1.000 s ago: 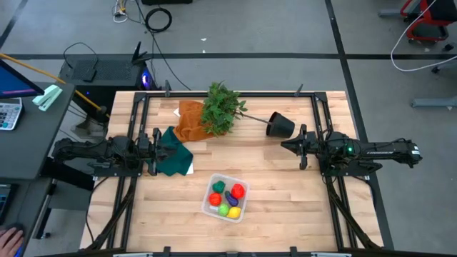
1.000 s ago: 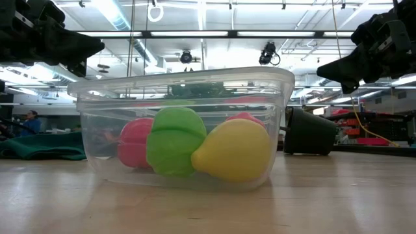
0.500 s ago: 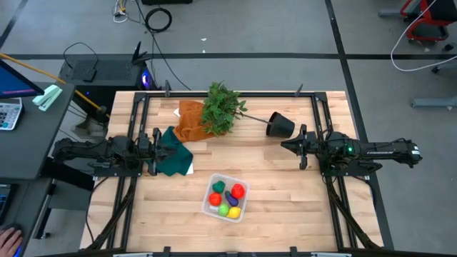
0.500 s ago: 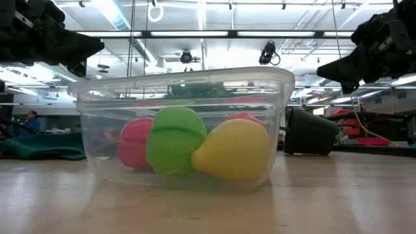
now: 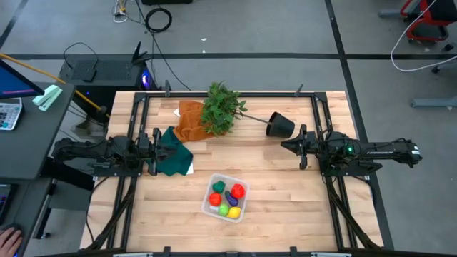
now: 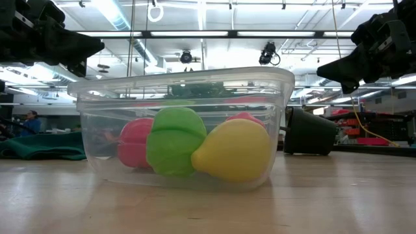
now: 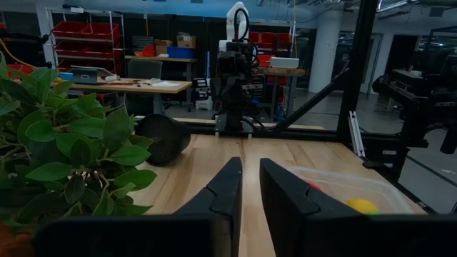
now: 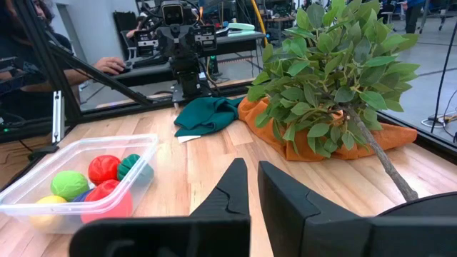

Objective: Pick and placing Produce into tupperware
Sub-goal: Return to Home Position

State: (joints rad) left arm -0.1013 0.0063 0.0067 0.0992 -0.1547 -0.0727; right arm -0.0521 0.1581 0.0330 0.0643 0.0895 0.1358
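The clear tupperware point(image 5: 226, 198) sits near the table's near edge, midway between the arms. Several produce pieces lie inside it: two red point(image 5: 238, 190), a green point(image 5: 218, 187), a lime green point(image 5: 223, 210), a yellow point(image 5: 234, 212) and a purple point(image 5: 230, 198). In the low view the lime green piece point(image 6: 175, 140) and the yellow one point(image 6: 234, 151) press against the tub's near wall. My left gripper point(image 5: 168, 144) hovers at the table's left over the green cloth, fingers nearly shut and empty. My right gripper point(image 5: 285, 145) hovers at the right, beside the black pot, also nearly shut and empty.
A leafy plant point(image 5: 221, 108) lies tipped toward the far edge, its stem reaching the overturned black pot point(image 5: 280, 126). An orange cloth point(image 5: 190, 120) lies under the leaves; a dark green cloth point(image 5: 173, 153) lies at the left. Bare wood surrounds the tub. A person's hand point(image 8: 111, 66) shows beyond the table.
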